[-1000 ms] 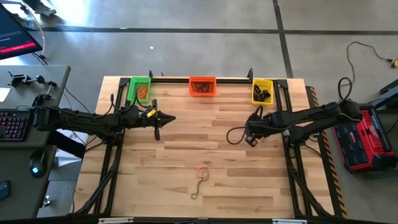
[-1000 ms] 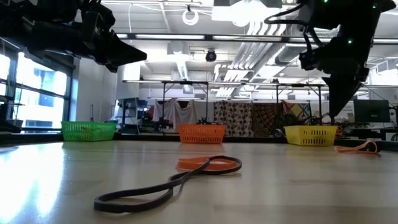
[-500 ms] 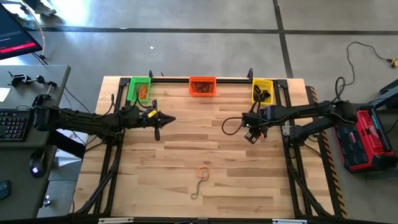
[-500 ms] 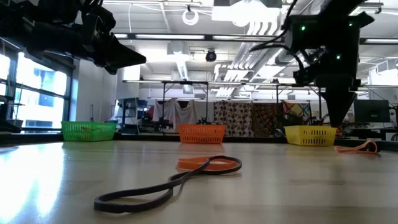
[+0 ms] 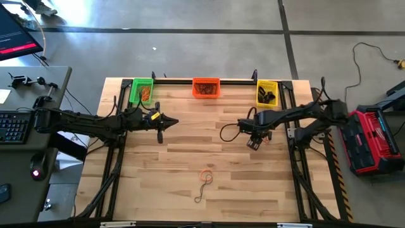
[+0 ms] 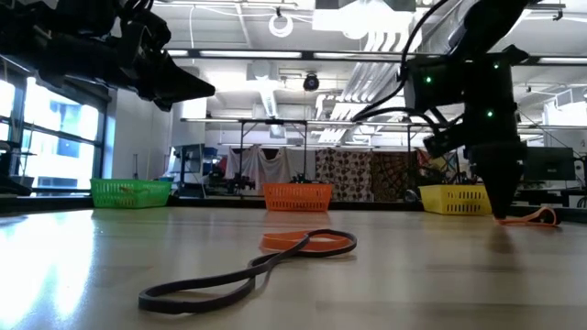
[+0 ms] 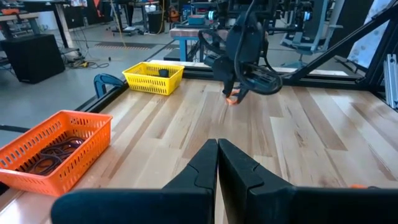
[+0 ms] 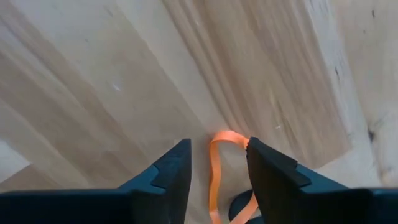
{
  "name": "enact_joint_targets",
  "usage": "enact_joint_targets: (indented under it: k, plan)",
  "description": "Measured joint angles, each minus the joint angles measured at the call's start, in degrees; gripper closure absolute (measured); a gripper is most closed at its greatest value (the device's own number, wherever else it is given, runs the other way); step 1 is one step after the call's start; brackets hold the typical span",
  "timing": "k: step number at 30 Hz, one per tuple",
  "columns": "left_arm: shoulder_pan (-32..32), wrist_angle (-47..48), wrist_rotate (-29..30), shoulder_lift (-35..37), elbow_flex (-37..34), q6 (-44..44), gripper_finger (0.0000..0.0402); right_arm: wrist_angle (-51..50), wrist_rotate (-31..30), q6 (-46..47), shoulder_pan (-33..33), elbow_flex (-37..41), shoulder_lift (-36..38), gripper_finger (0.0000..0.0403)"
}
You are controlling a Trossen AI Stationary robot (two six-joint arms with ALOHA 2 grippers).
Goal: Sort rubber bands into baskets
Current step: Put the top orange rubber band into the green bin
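My right gripper (image 8: 217,144) is open and points down just above the table, right of centre (image 5: 253,142). An orange rubber band (image 8: 216,171) lies flat on the wood between its two fingers, which stand on either side of it; I see no touch. A second orange rubber band (image 5: 206,175) and a dark rubber band (image 5: 201,190) lie near the table's front middle. The green basket (image 5: 142,90), orange basket (image 5: 206,87) and yellow basket (image 5: 266,93) stand along the far edge. My left gripper (image 7: 217,143) is shut, holds nothing, and hovers left of centre (image 5: 174,120).
The baskets hold rubber bands: orange ones in the green basket, dark ones in the orange and yellow baskets. A black bar (image 5: 202,80) runs along the far edge behind them. Bare wood lies between the two arms and along the near edge.
My right gripper has come down from well above the table to just over the wood, beside the orange rubber band at the right, and has hardly moved sideways. The rubber bands have stayed where they were.
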State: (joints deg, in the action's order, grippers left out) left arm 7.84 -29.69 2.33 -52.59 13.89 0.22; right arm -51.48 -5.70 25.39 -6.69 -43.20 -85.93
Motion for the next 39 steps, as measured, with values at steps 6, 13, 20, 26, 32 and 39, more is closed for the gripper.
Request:
enact_joint_targets:
  k: [6,13,20,26,32,39]
  plan:
    - [0.00,0.11,0.00,0.02,0.00,-0.01,0.0399,0.48,-0.25,-2.18,-1.77,0.00,-1.62,0.0298]
    - [-0.02,0.37,-0.22,-0.01,0.00,-0.91,0.0399,1.05,-0.04,-6.02,-3.17,0.00,-1.72,0.0396]
    - [-0.21,0.33,-0.39,-0.01,0.00,-1.18,0.0399,7.22,-0.24,-6.47,-0.99,-2.19,2.09,0.0400]
    - [-2.06,-0.28,-0.41,-1.69,0.00,-0.87,0.0398,23.23,-0.30,-7.73,1.61,-2.95,6.64,0.0402]
    - [-4.70,-2.38,-0.20,-8.66,1.48,-0.78,0.0364,35.32,0.20,-9.70,3.97,-2.97,7.17,0.0402]
    - [-6.14,-8.29,-0.15,-16.36,3.65,-0.58,0.0315,16.78,-1.33,-0.04,4.61,-2.97,7.17,0.0371]
